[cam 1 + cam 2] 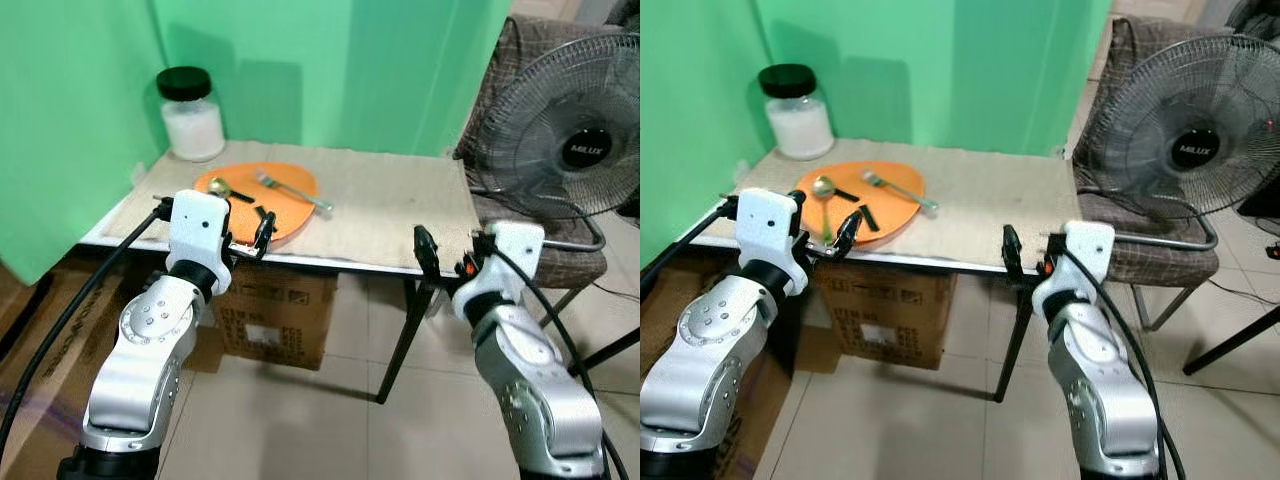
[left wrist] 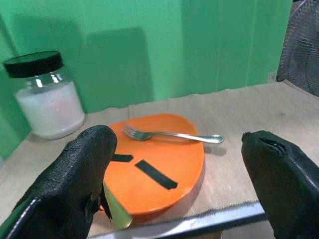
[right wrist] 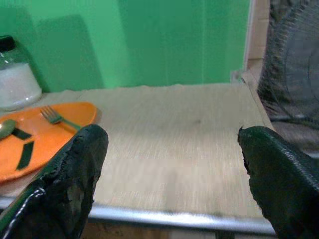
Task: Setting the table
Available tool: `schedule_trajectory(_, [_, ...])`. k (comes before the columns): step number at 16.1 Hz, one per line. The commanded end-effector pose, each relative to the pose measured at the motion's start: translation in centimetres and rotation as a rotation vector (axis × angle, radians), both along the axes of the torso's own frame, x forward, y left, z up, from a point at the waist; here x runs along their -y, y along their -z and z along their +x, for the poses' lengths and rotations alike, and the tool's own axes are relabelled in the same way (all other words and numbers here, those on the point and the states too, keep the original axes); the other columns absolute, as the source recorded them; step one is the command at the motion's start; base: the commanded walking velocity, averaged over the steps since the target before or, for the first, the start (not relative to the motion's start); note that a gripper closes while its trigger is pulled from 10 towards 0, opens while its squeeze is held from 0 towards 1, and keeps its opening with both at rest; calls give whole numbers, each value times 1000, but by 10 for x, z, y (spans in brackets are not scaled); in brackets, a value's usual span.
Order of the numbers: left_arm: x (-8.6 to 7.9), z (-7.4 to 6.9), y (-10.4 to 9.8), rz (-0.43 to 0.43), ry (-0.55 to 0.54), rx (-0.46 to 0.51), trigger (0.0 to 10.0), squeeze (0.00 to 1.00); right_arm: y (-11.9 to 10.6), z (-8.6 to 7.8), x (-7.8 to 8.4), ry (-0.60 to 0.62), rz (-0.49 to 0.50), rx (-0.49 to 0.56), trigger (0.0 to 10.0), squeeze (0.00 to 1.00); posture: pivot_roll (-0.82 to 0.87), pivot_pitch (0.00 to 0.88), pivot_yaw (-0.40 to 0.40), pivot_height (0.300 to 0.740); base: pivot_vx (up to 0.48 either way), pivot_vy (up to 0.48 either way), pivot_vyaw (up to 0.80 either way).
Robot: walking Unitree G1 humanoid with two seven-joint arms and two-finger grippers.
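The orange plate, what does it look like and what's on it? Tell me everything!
The orange plate is flat, smooth and shaped a bit like an egg. It lies on the beige mat near the table's front edge. A silver fork rests across it, its handle poking off the side. A gold-looking spoon lies on it too, with two small black strips. The left gripper is open at its near edge.

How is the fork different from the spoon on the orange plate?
The fork is silver all over; the spoon has a gold bowl and a gold handle. The fork's handle pokes out past the rim of the orange plate onto the cloth; the spoon's handle pokes out past the rim too. Both lie flat on the same plate.
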State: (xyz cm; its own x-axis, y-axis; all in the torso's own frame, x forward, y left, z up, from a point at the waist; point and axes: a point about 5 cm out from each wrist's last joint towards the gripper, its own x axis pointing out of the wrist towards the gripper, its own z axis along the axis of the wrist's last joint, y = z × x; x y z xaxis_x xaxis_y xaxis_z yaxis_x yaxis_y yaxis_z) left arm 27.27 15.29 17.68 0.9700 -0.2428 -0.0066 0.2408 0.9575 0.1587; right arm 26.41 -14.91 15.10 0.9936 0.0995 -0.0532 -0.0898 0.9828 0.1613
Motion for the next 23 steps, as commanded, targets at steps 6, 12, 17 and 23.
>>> schedule_trajectory(6, [-2, 0, -5, 6, -5, 24, 10000, 0, -5, 1, -9, -83, 81, 42, 10000, 0, 46, 0, -30, 740, 346, 0, 0])
schedule_trajectory(12, [-1, 0, -5, 3, 2, 27, 10000, 0, -6, 4, -7, -77, 35, 62, 10000, 0, 46, 0, -37, 740, 352, 0, 533])
schedule_trajectory(17, [1, 0, -4, 2, 17, 24, 10000, 0, -4, 6, -5, -60, 25, 61, 10000, 0, 44, 0, -42, 740, 351, 0, 0])
schedule_trajectory(23, [2, -1, -2, 0, 23, 22, 10000, 0, -4, 7, -3, -73, 17, 56, 10000, 0, 42, 0, -54, 740, 347, 0, 0])
